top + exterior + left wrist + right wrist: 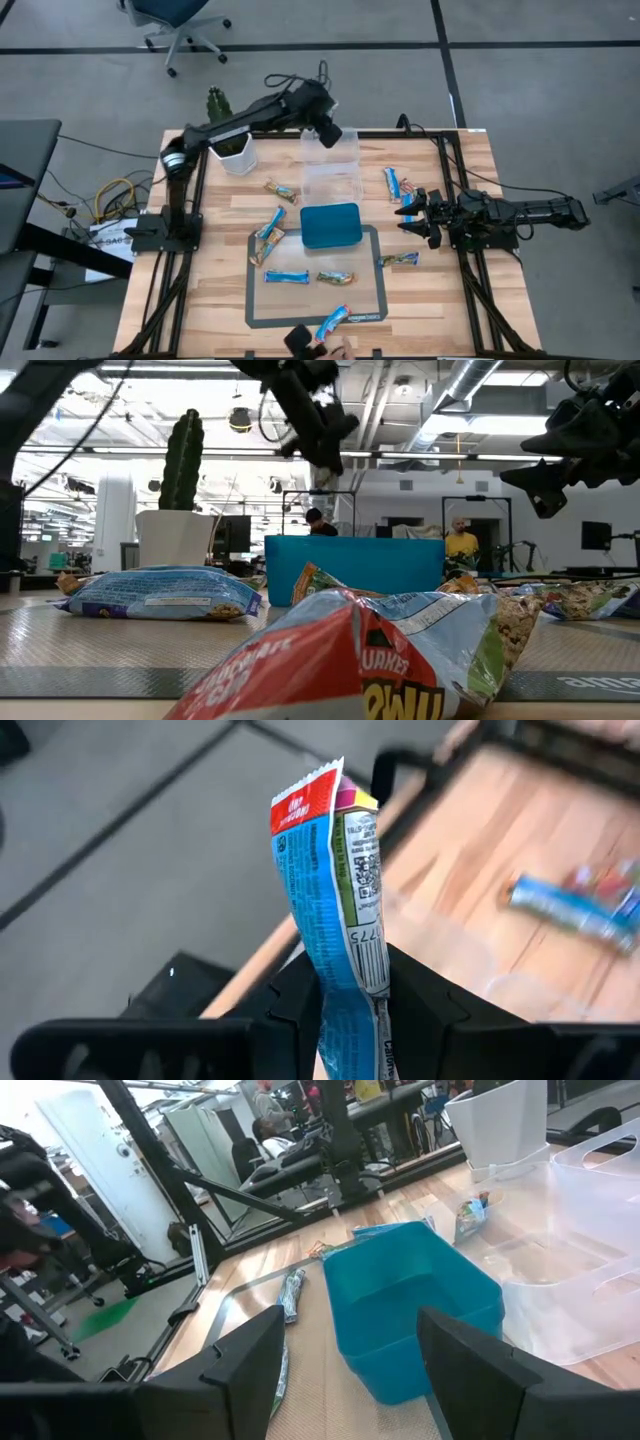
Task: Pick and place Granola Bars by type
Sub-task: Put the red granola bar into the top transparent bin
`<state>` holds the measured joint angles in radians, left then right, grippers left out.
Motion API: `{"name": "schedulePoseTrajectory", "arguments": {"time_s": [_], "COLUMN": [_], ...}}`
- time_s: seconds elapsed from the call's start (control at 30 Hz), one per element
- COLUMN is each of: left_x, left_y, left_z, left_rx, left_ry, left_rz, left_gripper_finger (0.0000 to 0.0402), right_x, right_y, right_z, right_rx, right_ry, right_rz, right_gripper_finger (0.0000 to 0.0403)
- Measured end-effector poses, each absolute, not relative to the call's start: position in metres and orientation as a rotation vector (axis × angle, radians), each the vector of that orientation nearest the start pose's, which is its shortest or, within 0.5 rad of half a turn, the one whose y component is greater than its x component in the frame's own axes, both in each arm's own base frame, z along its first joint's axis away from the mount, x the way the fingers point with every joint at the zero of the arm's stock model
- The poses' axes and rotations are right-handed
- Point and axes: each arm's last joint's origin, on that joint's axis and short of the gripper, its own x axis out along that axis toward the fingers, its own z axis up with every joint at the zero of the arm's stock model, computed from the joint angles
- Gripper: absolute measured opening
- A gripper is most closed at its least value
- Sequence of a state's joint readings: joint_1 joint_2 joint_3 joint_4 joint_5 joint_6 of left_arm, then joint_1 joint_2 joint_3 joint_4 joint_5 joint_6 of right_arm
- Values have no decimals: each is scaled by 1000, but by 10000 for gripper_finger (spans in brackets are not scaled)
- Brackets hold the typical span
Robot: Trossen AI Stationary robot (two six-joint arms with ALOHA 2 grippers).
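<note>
Left wrist view: the left gripper [350, 1005] has its fingers clamped on a blue-and-white granola bar [335, 890], long axis standing out from them, above the clear plastic box [331, 165]. Right gripper [412, 215], fingers apart, waits beside the teal tray [330, 226].

arms: dark, jointed | gripper fingers: black, angular | cables: black

One camera looks straight down on my whole worktop [220, 300]. Another sits at worktop level, facing the room. My wrist cameras peer close past each claw. Three views share the teal tray [330, 225].
</note>
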<state>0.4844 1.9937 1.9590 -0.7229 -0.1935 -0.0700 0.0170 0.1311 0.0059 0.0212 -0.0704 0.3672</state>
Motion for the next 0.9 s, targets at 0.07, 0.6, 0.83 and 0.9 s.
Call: {"name": "schedulePoseTrajectory", "arguments": {"time_s": [0.07, 0.6, 0.83, 0.9], "left_x": [397, 412, 412, 412], "left_y": [219, 234, 234, 234], "left_z": [319, 274, 274, 274], "left_rx": [-177, -96, -126, -130], "left_ry": [814, 980, 967, 965], "left_rz": [664, 616, 616, 609], "left_gripper_finger": [86, 86, 93, 103], "right_x": [105, 105, 105, 105], "right_y": [4, 4, 4, 4], "right_z": [157, 157, 157, 157], "right_rx": [369, 369, 369, 369], "right_ry": [119, 119, 119, 119], "right_rz": [67, 67, 68, 68], "right_gripper_finger": [221, 221, 221, 221]}}
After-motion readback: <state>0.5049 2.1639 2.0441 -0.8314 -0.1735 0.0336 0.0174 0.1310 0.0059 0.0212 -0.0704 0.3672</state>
